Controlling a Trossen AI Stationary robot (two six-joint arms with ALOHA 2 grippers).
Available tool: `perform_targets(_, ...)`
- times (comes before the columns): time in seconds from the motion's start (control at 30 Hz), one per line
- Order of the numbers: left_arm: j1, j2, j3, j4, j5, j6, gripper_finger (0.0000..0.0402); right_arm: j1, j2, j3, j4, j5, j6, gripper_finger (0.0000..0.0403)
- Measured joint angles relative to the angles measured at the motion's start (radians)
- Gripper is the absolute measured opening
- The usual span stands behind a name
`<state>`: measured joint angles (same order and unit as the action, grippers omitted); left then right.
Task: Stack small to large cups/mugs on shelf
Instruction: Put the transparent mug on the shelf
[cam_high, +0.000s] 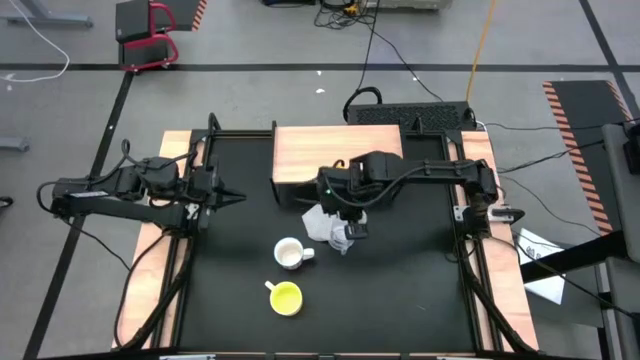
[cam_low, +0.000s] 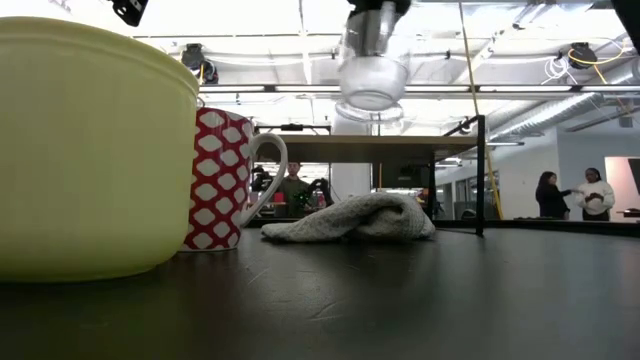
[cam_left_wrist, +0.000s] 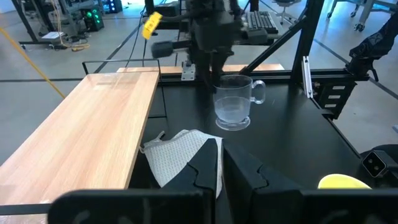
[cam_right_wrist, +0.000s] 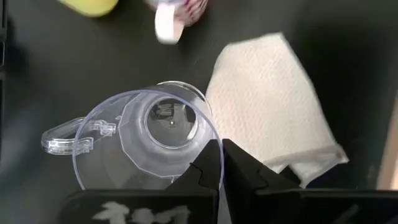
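Note:
The clear glass cup (cam_left_wrist: 235, 102) hangs in the air over the black tabletop, with my right gripper (cam_left_wrist: 211, 68) shut on it from above; the low view shows the glass cup (cam_low: 372, 75) high above the grey-white cloth (cam_low: 355, 218). The white patterned mug (cam_high: 290, 254) and the yellow cup (cam_high: 286, 297) stand upright on the table nearer the front edge. The light-wood shelf (cam_high: 335, 160) stands at the far middle. My left gripper (cam_high: 235, 195) waits shut at the table's left, touching nothing. My right gripper holds the glass cup by its rim (cam_right_wrist: 202, 146), on the side opposite the handle (cam_right_wrist: 62, 137). The wall is pinched between the two fingers, which come from above, pointing steeply down. The cup hangs upright below them, mouth up, lifted clear of the table.
The crumpled cloth (cam_high: 322, 222) lies on the table just in front of the shelf, under the held cup. Bare black tabletop lies to the right of the mug and the yellow cup. People stand in the room beyond the table.

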<state>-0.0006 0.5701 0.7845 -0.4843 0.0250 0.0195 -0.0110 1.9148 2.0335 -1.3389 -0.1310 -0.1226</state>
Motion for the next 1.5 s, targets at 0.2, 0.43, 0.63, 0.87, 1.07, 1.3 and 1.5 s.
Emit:
perform_targets(0.2,0.000,0.000,0.000,0.000,0.000,0.001,0.0026,-0.055,0.012,0.018,-0.006,0.002,-0.028,0.0000)
perform_targets(0.43,0.000,0.000,0.000,0.001,0.000,0.003,0.0026,-0.109,0.011,0.018,0.023,0.004,-0.074,0.0000)
perform_targets(0.63,0.000,0.002,0.000,0.001,0.000,0.023,0.0026,-0.132,0.020,0.018,0.034,0.005,-0.084,0.0000)
perform_targets(0.87,0.000,0.011,0.000,0.001,-0.001,0.024,0.0026,-0.155,0.019,0.018,-0.053,0.084,-0.101,0.0000)
perform_targets(1.07,0.000,0.020,0.000,0.000,-0.001,0.030,0.0026,-0.190,0.019,0.018,-0.093,0.163,-0.124,0.0000)
perform_targets(1.3,0.000,0.045,0.000,-0.008,-0.001,0.053,0.0026,-0.225,0.019,0.018,-0.083,0.164,-0.182,0.0000)
perform_targets(1.5,0.000,0.078,0.000,-0.009,-0.001,0.074,0.0026,-0.243,0.019,0.066,-0.100,0.164,-0.194,0.0000)
